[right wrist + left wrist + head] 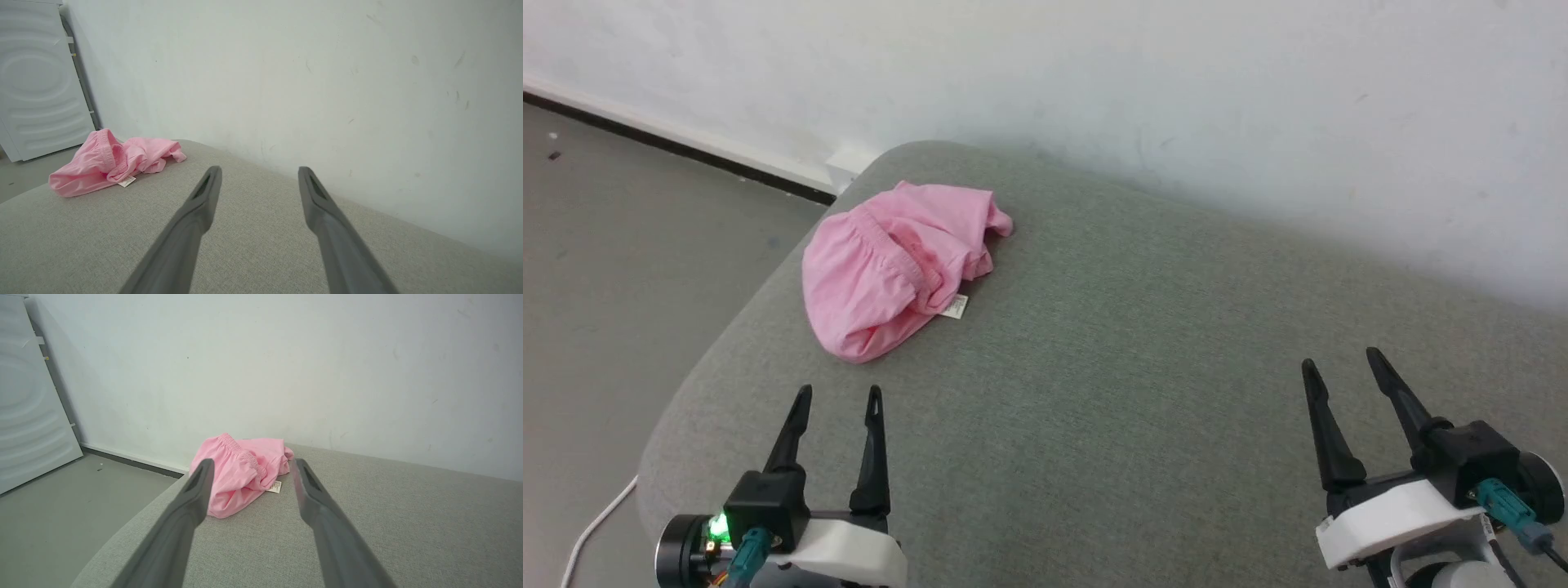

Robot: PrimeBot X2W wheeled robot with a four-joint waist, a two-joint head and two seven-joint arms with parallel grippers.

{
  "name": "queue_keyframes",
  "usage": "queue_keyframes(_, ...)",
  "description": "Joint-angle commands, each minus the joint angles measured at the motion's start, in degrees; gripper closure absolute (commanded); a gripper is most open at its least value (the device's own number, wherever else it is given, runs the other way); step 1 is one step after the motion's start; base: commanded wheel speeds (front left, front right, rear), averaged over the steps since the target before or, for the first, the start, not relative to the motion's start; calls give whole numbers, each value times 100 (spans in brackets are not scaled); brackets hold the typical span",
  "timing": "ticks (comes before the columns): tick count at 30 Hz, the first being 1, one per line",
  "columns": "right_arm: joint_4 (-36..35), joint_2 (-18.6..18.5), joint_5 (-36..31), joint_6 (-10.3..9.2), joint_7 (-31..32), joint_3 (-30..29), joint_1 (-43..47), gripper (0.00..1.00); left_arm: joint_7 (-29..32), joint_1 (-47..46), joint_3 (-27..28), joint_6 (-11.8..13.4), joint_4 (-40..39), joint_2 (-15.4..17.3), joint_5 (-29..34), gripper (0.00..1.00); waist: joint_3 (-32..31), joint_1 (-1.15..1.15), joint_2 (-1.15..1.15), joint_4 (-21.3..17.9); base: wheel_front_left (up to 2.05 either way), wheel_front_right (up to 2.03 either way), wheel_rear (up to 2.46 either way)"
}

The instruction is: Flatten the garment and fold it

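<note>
The light-pink shorts (894,265) lie crumpled in a heap at the far left of the grey cushioned surface (1135,367), gathered waistband up and a small white care label (956,306) at their right edge. My left gripper (840,394) hovers open at the lower left, a short way in front of the heap, nothing between its fingers. In the left wrist view the shorts (241,473) sit straight ahead between the open fingers (196,498). My right gripper (1341,358) stands open at the lower right, far from the garment. The right wrist view has the shorts (110,161) off to the left.
A white wall (1176,98) runs close behind the surface. Grey floor (613,269) drops off to the left of the rounded edge, with a white cable (592,523) on it. A white panel (28,396) leans by the wall.
</note>
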Motion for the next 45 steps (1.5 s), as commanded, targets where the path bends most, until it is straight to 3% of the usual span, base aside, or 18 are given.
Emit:
queue_keyframes(1,8,14,59,-8,-54,9,54,0,-51,96,-16,34,-44,-18,-11,0,-4,0,0,104,0,0,0)
queue_keyframes(15,2,17,83,-9,-221,47,55,0,-219,190,-36,38,-86,-21,-61,0,6,0,0,551,0,0,0)
queue_keyframes(45,101,24,190,-12,-580,84,57,0,-578,248,-123,78,-222,-28,-104,0,120,0,0,1112,0,0,0)
